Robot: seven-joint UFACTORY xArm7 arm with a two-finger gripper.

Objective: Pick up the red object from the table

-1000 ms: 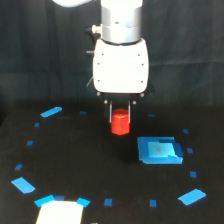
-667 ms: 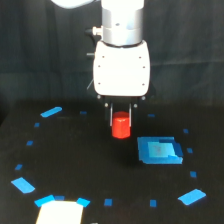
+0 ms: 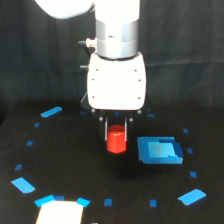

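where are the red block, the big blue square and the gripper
red block (image 3: 116,141): exterior view, middle of its front face.
big blue square (image 3: 159,150): exterior view, centre of its top surface.
gripper (image 3: 116,131): exterior view, midway between the tips of its jaws, over the block's top.

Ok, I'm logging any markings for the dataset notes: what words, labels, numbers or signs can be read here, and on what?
None can be read.
The white gripper housing shows only small dark dots, no lettering.
The red object, the blue square and the table with its blue tape pieces carry no text.
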